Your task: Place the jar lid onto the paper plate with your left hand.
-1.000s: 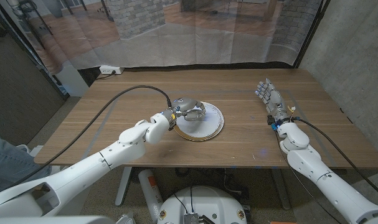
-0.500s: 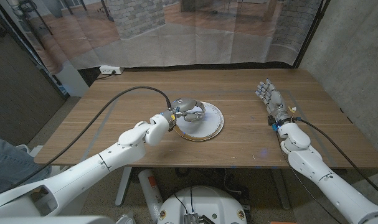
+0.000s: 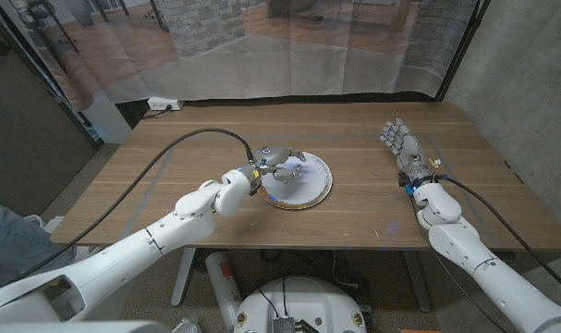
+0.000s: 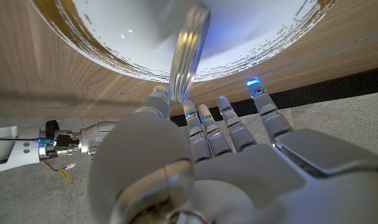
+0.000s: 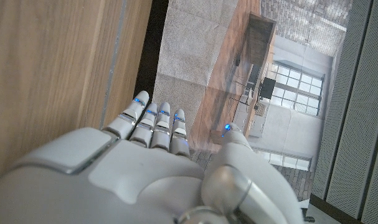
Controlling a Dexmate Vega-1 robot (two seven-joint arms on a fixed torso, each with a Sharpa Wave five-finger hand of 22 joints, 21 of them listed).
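Left hand [image 3: 278,160] was over the paper plate [image 3: 313,191], jar lid [image 4: 187,51] on edge at thumb and fingertips, fingers mostly spread; grip or release unclear. Lid not yet flat on plate. Right hand [image 3: 400,144] idle, fingers apart, empty, above worktop [image 3: 372,199].

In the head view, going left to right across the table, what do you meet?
Left hand holding the jar lid → paper plate → right hand, fingers apart and holding nothing.
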